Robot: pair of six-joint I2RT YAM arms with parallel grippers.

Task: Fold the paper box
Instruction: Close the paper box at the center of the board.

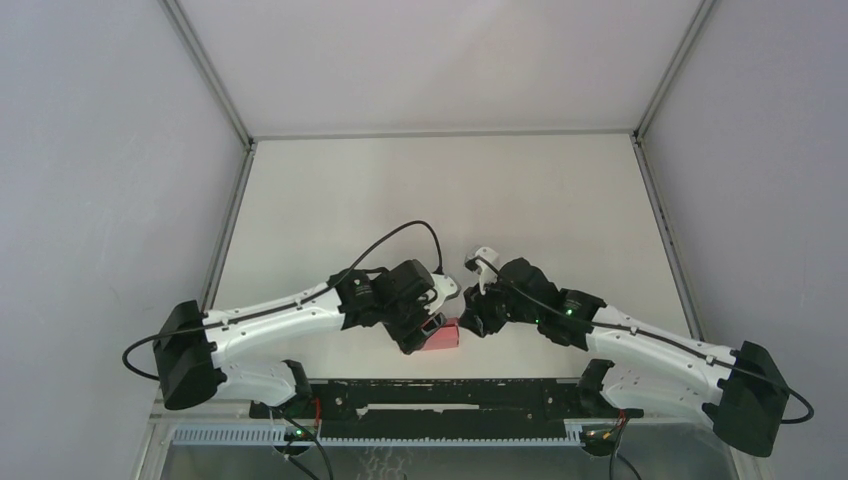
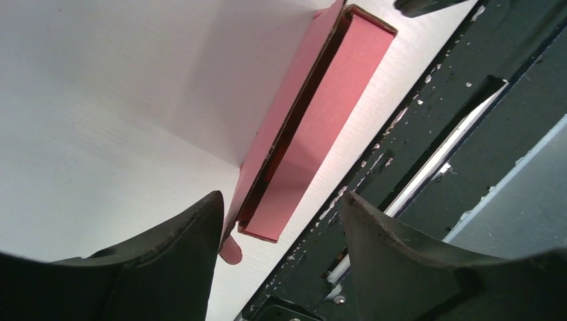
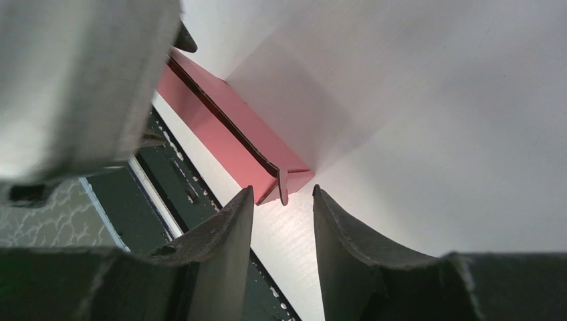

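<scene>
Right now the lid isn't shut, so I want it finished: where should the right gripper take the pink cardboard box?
Likely the thin end flap jutting from the pink cardboard box. It stands free, edge-on, in line with the open right gripper, so coming straight in from that end puts a finger on each face. The long panels look too wide.

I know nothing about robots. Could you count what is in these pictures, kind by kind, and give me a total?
Pink paper box: 1
Robot arms: 2, the left arm and the right arm
White table: 1
Total: 4
</scene>
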